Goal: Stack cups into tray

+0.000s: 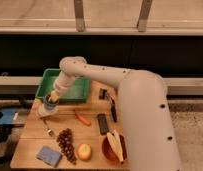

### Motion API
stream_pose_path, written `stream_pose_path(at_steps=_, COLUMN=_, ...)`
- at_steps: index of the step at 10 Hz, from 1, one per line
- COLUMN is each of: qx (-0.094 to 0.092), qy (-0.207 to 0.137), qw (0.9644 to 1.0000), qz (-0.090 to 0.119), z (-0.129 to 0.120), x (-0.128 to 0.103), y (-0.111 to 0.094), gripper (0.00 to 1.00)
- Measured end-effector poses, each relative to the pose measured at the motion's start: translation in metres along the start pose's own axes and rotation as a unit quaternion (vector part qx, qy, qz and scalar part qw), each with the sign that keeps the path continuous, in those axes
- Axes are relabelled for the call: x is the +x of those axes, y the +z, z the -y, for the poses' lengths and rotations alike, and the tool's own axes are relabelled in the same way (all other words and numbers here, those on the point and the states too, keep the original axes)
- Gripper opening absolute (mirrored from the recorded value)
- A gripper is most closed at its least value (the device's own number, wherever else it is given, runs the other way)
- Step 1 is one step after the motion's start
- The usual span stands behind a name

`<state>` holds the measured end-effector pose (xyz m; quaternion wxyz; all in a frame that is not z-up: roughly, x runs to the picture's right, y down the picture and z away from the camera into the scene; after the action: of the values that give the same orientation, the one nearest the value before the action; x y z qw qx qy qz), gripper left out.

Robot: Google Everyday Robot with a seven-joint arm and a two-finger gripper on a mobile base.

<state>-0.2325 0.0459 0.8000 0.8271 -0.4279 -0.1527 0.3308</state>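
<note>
**Desk:** Where are the cups?

**Photographer:** The blue cup (48, 102) appears to sit inside the white cup (44, 111). Both hang over the bench (34, 134) just outside the front left corner of the green tray (77, 86), so neither is in it yet.

**Desk:** How would they handle?

**Photographer:** They look like thin plastic, so probably light, stiff and a bit slick, and easy to tip. Nothing suggests they would break. I would pinch one wall at the rim from above. If the two are nested, a lift by the inner cup could leave the outer one behind.

**Desk:** And the robot?

**Photographer:** The claw (52, 96) is right over the blue cup's mouth, beside the tray's front edge. Its fingers are pressed together. I cannot tell whether the rim is caught between them.

**Desk:** Anything else nearby?

**Photographer:** An orange carrot (82, 118) lies in front of the tray. Dark grapes (66, 144) and a red-brown bowl (114, 148) are further out.
</note>
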Motion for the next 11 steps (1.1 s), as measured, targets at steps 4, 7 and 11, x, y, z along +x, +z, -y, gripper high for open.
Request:
stream_pose_path(at_steps=4, qx=-0.012, qy=-0.020, qw=0.9997, qz=0.004, z=-0.010, x=0.009, y=0.002, gripper=0.00)
stream_pose_path(at_steps=7, qx=-0.035, qy=-0.047, qw=0.9982, qz=0.012, z=-0.020, x=-0.028, y=0.029, gripper=0.00)
stream_pose_path(at_steps=11, qx=-0.051, qy=-0.082, qw=0.9953, qz=0.002, z=-0.027, x=-0.065, y=0.052, gripper=0.00)
